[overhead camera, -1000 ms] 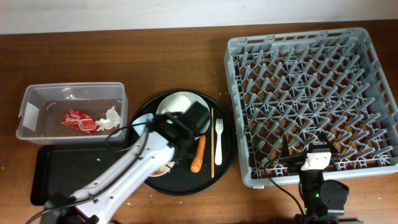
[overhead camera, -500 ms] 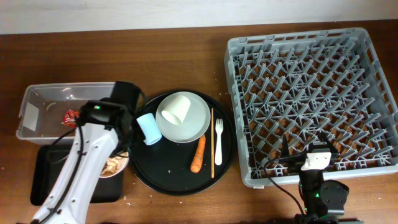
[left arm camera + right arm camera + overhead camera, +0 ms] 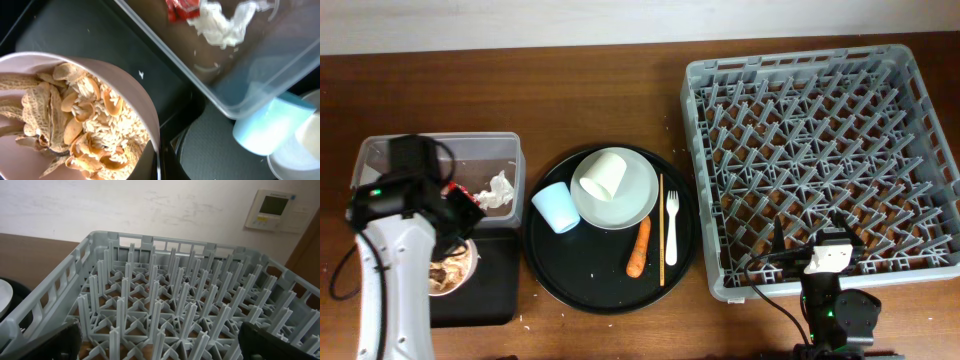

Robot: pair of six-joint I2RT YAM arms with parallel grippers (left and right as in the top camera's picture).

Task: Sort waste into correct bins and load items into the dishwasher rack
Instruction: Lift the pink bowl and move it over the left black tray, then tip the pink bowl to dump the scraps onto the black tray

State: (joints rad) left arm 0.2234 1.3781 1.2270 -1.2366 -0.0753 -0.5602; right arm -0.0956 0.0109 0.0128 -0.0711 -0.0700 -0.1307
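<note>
The left gripper holds the pale pink bowl by its rim, jaws pinched on it (only a dark sliver of one finger shows at the bottom of the wrist view). The bowl is heaped with brownish-white food scraps and hangs over the shallow black tray, at about 8 o'clock on the table.

Just above that tray, at 9 o'clock, sits the clear tub. The red wrapper and the white tissue lie inside it, side by side toward its 3 o'clock end.

The round black tray fills the middle of the table. On it:
- The pale plate lies toward 12 o'clock, with the white cup on its side on top.
- The light blue cup is at the plate's 9 o'clock, just beside its edge.
- The orange carrot lies at the plate's 5 o'clock.
- The chopsticks and then the white fork lie lengthwise toward the tray's 3 o'clock side, the two just beside each other.

The grey dishwasher rack takes up the 3 o'clock side of the table, pegs upright. The right gripper is at the rack's 6 o'clock edge with its jaws spread wide, one dark finger in each lower corner of its wrist view and nothing between them.
</note>
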